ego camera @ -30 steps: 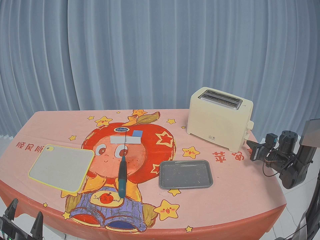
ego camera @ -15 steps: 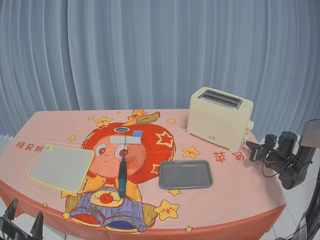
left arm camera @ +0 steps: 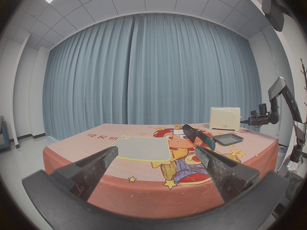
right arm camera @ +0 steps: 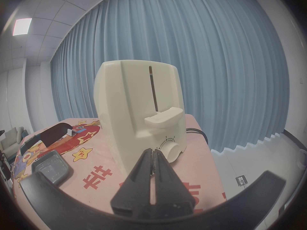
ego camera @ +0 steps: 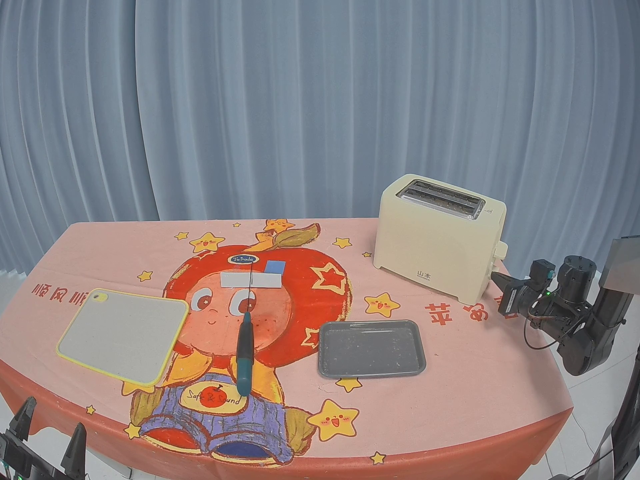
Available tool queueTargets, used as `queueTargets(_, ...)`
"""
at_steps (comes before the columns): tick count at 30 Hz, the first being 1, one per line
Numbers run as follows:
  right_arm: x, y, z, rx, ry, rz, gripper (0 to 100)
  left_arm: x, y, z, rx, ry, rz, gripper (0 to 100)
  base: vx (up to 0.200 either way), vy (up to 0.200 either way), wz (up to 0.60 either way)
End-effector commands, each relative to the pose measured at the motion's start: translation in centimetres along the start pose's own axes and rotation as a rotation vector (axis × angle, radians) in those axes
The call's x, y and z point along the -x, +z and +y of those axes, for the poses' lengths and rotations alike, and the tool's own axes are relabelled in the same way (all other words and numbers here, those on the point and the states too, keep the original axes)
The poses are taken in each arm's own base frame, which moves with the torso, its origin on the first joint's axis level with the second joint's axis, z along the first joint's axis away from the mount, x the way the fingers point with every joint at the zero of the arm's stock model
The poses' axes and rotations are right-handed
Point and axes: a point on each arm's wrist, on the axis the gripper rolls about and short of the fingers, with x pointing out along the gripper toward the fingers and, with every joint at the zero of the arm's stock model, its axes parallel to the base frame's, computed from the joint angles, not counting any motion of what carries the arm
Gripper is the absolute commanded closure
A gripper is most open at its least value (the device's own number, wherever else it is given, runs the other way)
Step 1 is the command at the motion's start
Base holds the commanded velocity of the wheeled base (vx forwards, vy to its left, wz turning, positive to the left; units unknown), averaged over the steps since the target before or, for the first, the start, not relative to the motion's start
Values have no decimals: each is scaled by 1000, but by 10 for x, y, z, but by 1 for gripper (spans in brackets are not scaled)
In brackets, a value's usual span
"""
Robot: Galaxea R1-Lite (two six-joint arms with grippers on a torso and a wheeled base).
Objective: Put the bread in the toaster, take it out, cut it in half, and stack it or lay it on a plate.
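The cream toaster [ego camera: 437, 235] stands at the table's back right; what lies in its top slots I cannot tell. Its side lever [right arm camera: 163, 117] sits low in the slot, above a round knob [right arm camera: 169, 150]. My right gripper [ego camera: 496, 277] is shut with nothing in it, its tips [right arm camera: 153, 151] just short of the knob and below the lever. A grey plate-like tray [ego camera: 371, 348] lies in front of the toaster. The teal-handled knife [ego camera: 245, 348] rests mid-table, and the cutting board [ego camera: 123, 335] lies to its left. My left gripper [ego camera: 50, 428] hangs open above table height, just off the table's front left edge.
A white and a blue label [ego camera: 252, 279] lie on the cloth near the knife's tip. The toaster's cable [right arm camera: 196, 131] runs behind it at the table's right edge. Bare cloth lies between board, knife and tray. A curtain hangs behind the table.
My right gripper has risen slightly and edged closer to the toaster's lever side. Everything else has stayed still.
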Motion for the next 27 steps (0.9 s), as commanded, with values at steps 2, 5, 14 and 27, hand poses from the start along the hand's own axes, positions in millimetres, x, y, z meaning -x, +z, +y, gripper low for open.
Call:
queueTargets(2,-4,-3,-3,-4,-6,4,100,-1,-5,0,0,0,17,0,0,0,0)
queueTargets(5,-6,-4,-7,-7,-15,7,100,-1,-5,0,0,0,17,0,0,0,0)
queueTargets(14,-7,-10,-8,-12,-18,24,100,-1,-5,0,0,1,17,0,0,0,0)
queueTargets(27,-7,-12,-9,-13,-22,30,100,-1,-5,0,0,0,17,0,0,0,0)
